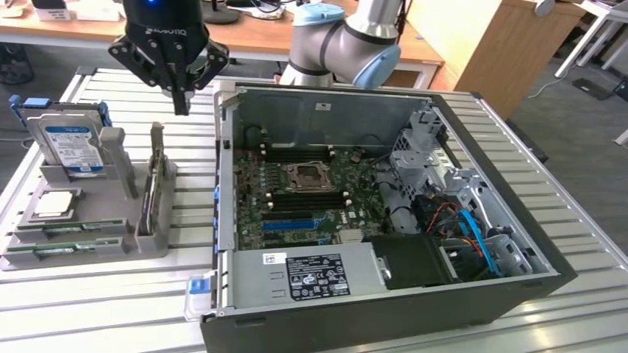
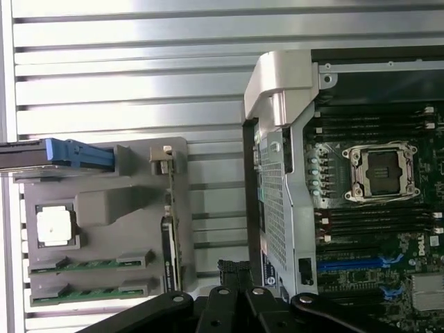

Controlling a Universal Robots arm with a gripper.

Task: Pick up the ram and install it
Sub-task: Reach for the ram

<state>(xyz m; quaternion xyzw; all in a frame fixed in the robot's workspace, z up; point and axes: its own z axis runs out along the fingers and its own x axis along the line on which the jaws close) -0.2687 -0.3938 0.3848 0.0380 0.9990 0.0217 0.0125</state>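
Claw: black two-finger gripper, upper left of the exterior view, apparently clenched and empty.
Ram: long green circuit-board stick, on edge in grey plastic holder.

Slatted table bears grey holder and computer case.

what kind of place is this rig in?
Probably a robotics lab: an open black desktop computer case on a slatted aluminium table, a grey plastic parts holder, wooden office desks behind.
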